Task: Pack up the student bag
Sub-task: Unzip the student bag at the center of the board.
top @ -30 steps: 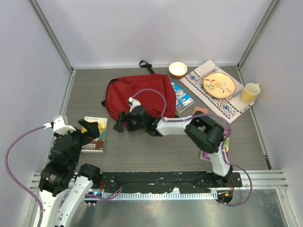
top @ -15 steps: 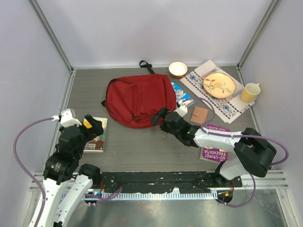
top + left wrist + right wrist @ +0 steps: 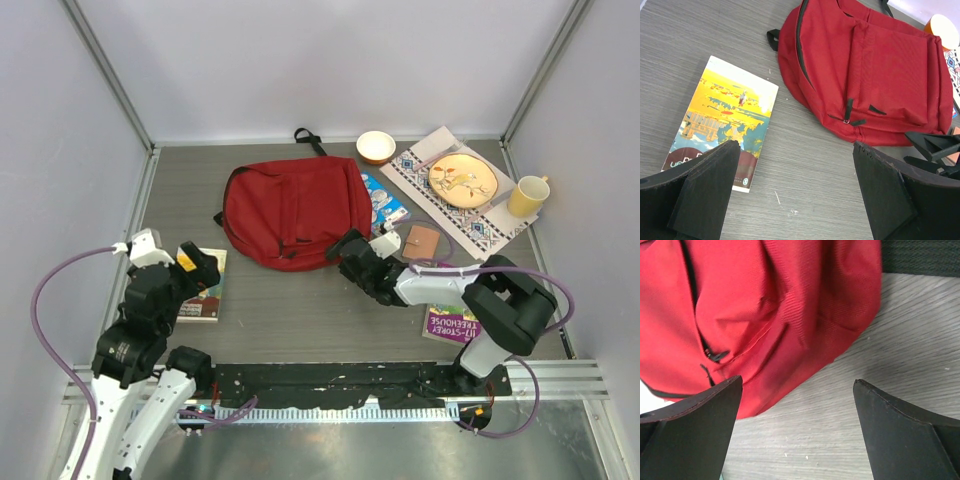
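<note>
**Position of the work item.** The large soft red fabric backpack (image 3: pixel 295 210) is lying flat on the grey wood-grain table (image 3: pixel 300 320), front pocket upward, in the far middle of the work area. Its black strap is trailing off the far edge. The left wrist view shows the dark zipper lines and pulls. Whether the main compartment is open cannot be determined from these views.

**State of the hands.** Both hands are released and carrying nothing.
- The left hand (image 3: pixel 195 270) is hovering with its fingers spread wide above the paperback book with the yellow and teal cover (image 3: pixel 725 115). The book is lying just beside the backpack's near left side.
- The right hand (image 3: pixel 345 250) is reaching low over the table, fingers apart. Its tips are pointing at the backpack's near right corner, close to the fabric.

**Step in hand.** Judging by the flat bag and the loose books around it, packing is only beginning. The hands appear to be approaching their first holds.

**Next move.** This probably calls for one hand to pinch the fabric or a zipper pull and hold the mouth open. The other hand would descend squarely on the paperback, closing across its thin edge.
</note>
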You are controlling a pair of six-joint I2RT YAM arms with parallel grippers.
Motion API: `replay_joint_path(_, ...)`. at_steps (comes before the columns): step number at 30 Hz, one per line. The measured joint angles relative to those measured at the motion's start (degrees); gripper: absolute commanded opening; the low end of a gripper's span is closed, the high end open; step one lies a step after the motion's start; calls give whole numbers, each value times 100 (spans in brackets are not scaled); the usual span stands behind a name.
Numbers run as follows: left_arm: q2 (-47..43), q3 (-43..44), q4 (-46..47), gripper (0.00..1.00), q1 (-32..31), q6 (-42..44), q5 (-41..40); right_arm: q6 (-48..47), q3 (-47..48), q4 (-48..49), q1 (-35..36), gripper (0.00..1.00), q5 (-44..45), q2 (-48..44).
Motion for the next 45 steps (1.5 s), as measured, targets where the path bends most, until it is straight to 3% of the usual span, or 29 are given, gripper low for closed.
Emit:
replay_joint_path(4, 68, 0, 4, 100, 0, 2, 48, 256, 0, 140, -109, 93, 83, 291)
replay_joint_path(9, 175, -20, 7, 100, 0, 2, 136, 529, 24, 649, -214, 81, 197, 573)
replay_joint_path(12, 328, -20, 15, 100, 0, 7, 232, 669, 24, 826, -264, 64, 240, 684)
replay_joint_path(16, 647, -26, 52, 100, 0, 37, 450, 778, 0, 822, -319, 33, 264, 758)
replay_joint_path(22, 1209, -28, 107, 100, 0, 149, 833, 632, -13, 922, -389, 2, 63, 767)
replay_joint_path(37, 2457, -133, 940, 100, -98, 92, 2149, -1241, 557, -72, -450, 1, -822, -186)
replay_joint_path(45, 3866, 103, 1482, 100, -745, -332, 1969, -1670, 426, -188, -551, 1, -1178, -210)
